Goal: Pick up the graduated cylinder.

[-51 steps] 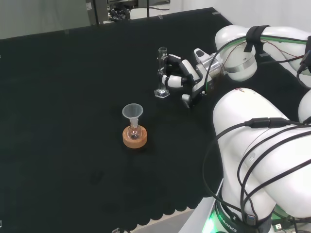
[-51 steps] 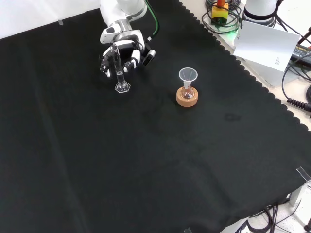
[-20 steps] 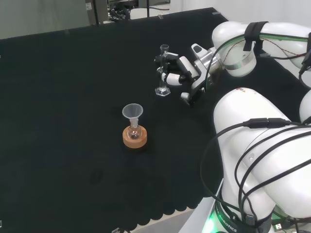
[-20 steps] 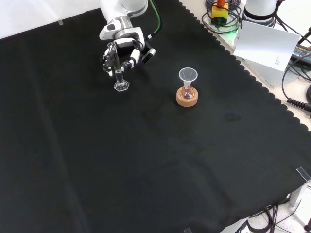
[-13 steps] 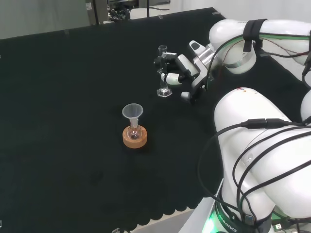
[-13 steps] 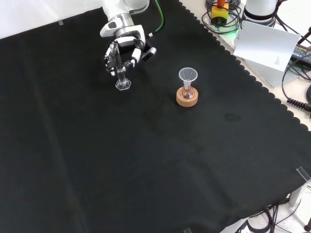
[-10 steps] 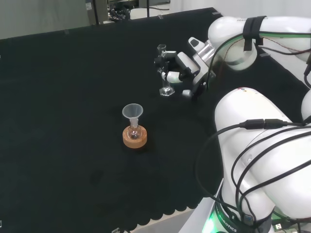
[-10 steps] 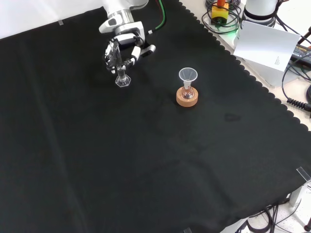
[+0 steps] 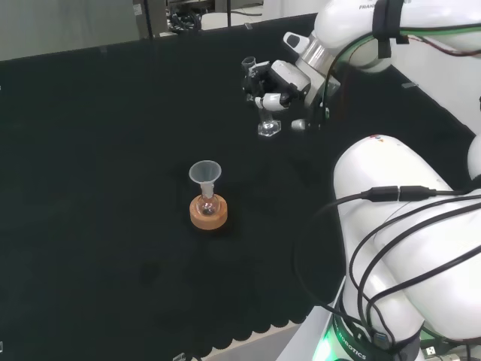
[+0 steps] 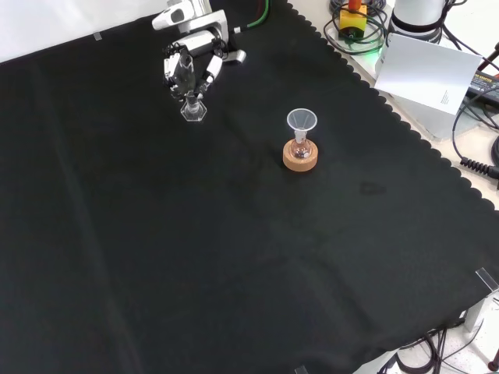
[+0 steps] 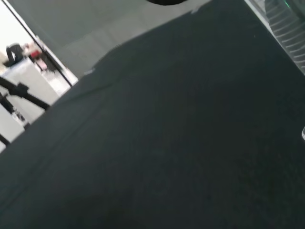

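- Glass cylinder [image 9: 259,98] is pinched between the curled fingers of the hand [image 9: 283,83], seemingly lifted off the cloth [image 9: 113,150].
- Light, slippery, breakable ware is judged; the tube's middle is best gripped, its base [image 10: 192,114] left hanging free.
- A funnel on a cork stand [image 9: 208,212] is seen well apart from the hand, with bare cloth between.

Head view: graduated cylinder [image 9: 263,105] in the hand [image 9: 284,84], funnel [image 9: 204,174] in flask on cork ring [image 9: 209,213] nearer, left.
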